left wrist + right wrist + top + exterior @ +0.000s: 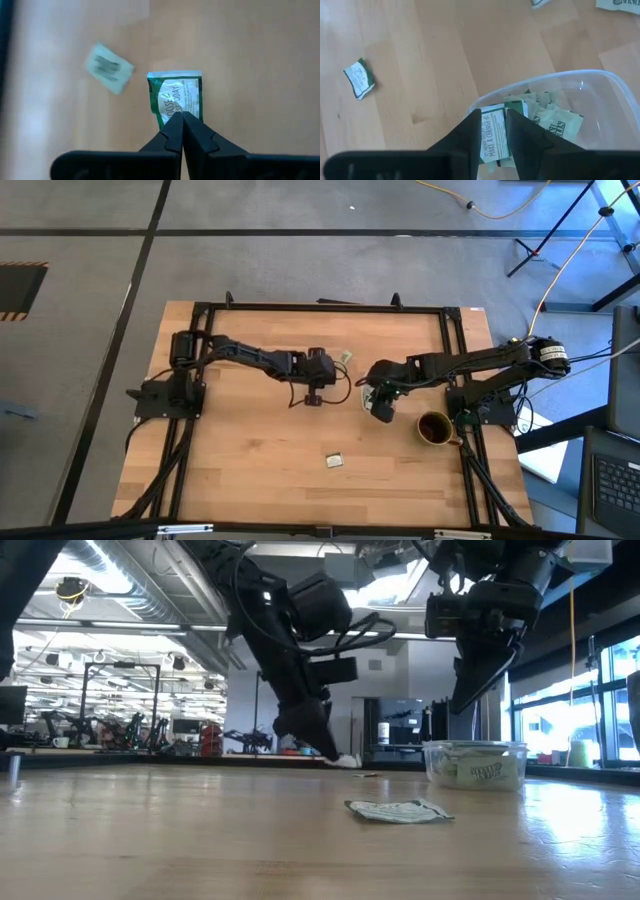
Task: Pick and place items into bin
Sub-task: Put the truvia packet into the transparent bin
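Packets, pale green and white, scattered on wooden table (250, 460). Bin (475, 764), clear plastic tub, at right of centre in low view, holding several packets; in high view mostly hidden under right gripper.

Left gripper (182, 116): fingers pressed together, clamped on edge of green packet (176, 95) lifted off table, centre of left wrist view. Printed lettering legible on packet face. Second packet (108, 68), blurred, pale, upper left of same view, near but apart from first. In high view, left gripper (315, 380) just left of frame centre; one pale packet (345, 357) just beside it toward upper right.

Right gripper (493, 131): fingers partway closed, holding nothing; white-and-green packet (493, 136) seen between them lies in bin below, bottom centre of right wrist view. Positioned above open bin (600, 80); more packets (555, 122) piled inside. In high view, right gripper (381, 404) right of centre.

Loose packet (334, 461) alone on table, lower centre of high view; same one likely foreground of low view (398, 810), lying flat, slightly crumpled. Same loose packet (359, 77) at left of right wrist view, well apart from bin.

Dark brown mug (434, 427) right of right gripper in high view, near table edge.
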You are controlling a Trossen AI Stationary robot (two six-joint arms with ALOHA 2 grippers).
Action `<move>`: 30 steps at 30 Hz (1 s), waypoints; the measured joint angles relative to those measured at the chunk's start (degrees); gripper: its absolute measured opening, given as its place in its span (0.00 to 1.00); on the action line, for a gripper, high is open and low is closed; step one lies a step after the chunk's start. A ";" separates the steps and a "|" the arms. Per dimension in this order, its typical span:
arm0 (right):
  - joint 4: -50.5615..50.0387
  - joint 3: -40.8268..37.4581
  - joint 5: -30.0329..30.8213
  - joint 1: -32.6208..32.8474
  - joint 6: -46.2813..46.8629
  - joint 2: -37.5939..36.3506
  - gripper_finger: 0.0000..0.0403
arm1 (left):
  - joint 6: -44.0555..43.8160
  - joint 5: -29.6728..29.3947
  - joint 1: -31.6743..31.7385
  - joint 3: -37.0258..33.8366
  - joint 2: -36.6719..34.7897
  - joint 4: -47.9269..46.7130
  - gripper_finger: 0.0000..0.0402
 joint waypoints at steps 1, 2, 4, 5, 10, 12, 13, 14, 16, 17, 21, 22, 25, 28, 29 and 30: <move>0.11 0.01 0.00 0.00 -0.12 0.00 0.24 | 0.57 -2.52 -0.69 0.01 -0.01 0.39 0.00; 0.32 0.01 0.00 0.00 -0.16 0.00 0.24 | 1.10 -5.77 -1.48 0.01 -0.01 0.80 0.00; 1.27 0.01 0.00 0.00 -0.32 0.00 0.24 | 3.25 -12.74 -3.34 0.01 -0.01 1.94 0.00; 1.70 0.01 0.00 0.00 -0.42 0.00 0.24 | 4.86 -16.09 -4.32 0.03 -0.03 2.77 0.00; 4.18 0.01 0.02 0.00 -4.63 0.00 0.24 | 14.41 -27.50 -9.51 0.10 -0.06 8.92 0.00; 5.24 0.01 0.04 0.02 -6.21 0.00 0.24 | 17.76 -30.27 -11.67 0.10 -0.10 12.00 0.00; 5.82 0.01 0.16 0.02 -6.69 0.00 0.24 | 19.52 -31.85 -12.72 0.10 -0.12 13.47 0.00; 6.27 0.01 0.71 0.02 -7.86 0.00 0.24 | 21.56 -33.63 -13.83 0.10 -0.12 15.09 0.00; 6.67 0.00 2.55 0.02 -10.69 0.00 0.24 | 25.67 -36.77 -15.87 0.10 -0.12 17.90 0.00; 6.73 0.01 3.59 0.02 -11.82 0.00 0.24 | 27.41 -37.98 -16.73 0.12 -0.12 19.00 0.00; 7.33 0.01 7.69 0.02 -13.81 0.00 0.24 | 31.19 -41.80 -19.03 0.12 -0.14 21.31 0.00; 7.58 0.01 7.96 0.02 -14.92 0.00 0.24 | 31.82 -42.55 -19.36 0.12 -0.16 21.31 0.00; 9.45 0.01 8.00 0.04 -17.05 0.00 0.24 | 32.70 -44.38 -19.75 0.12 -0.16 21.26 0.00; 11.81 0.01 7.98 0.04 -17.01 0.00 0.24 | 32.74 -45.43 -19.69 0.14 -0.16 21.24 0.00; 12.37 0.01 7.98 0.04 -17.08 0.00 0.24 | 32.74 -45.52 -19.67 0.14 -0.16 21.25 0.00; 12.80 0.01 7.98 0.04 -17.44 0.00 0.24 | 32.74 -45.52 -19.61 0.14 -0.18 21.26 0.00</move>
